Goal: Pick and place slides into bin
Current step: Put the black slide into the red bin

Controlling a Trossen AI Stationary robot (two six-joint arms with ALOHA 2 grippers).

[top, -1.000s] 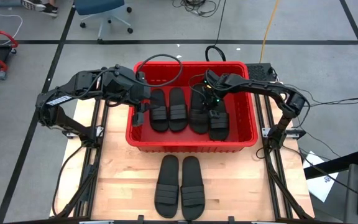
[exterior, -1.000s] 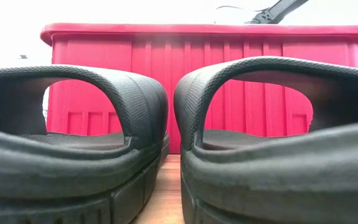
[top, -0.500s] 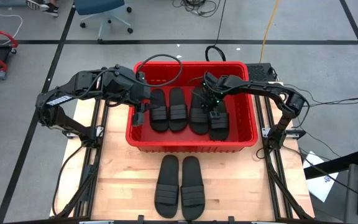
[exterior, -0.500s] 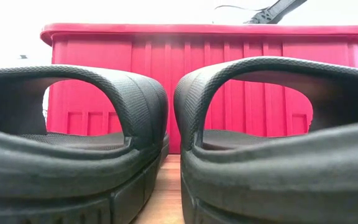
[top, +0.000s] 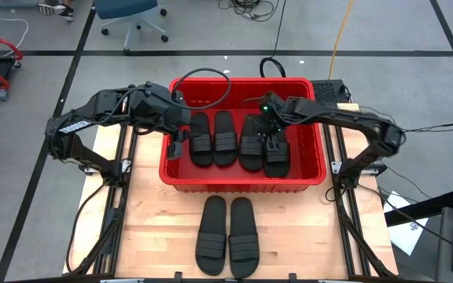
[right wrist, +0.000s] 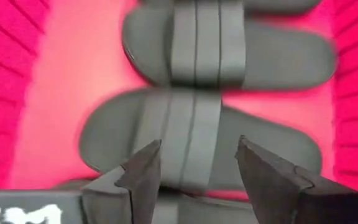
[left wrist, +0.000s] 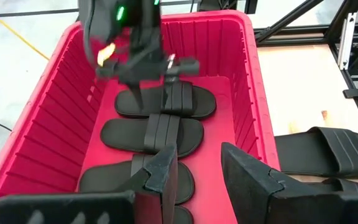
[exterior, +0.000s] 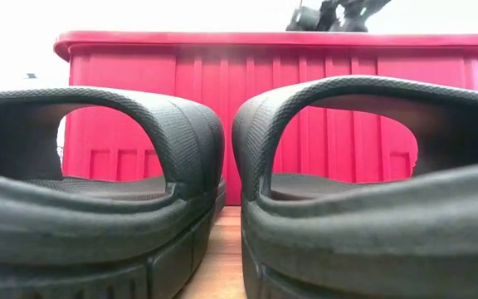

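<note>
Standing open and empty, both arms' fingers hang at the bin, the left above its rim and the right inside it; two slides lie on the wooden surface nearby.

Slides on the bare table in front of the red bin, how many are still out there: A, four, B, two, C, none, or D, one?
B: the high view shows two slides lying side by side on the wooden table in front of the bin, while four others already lie inside it.
</note>
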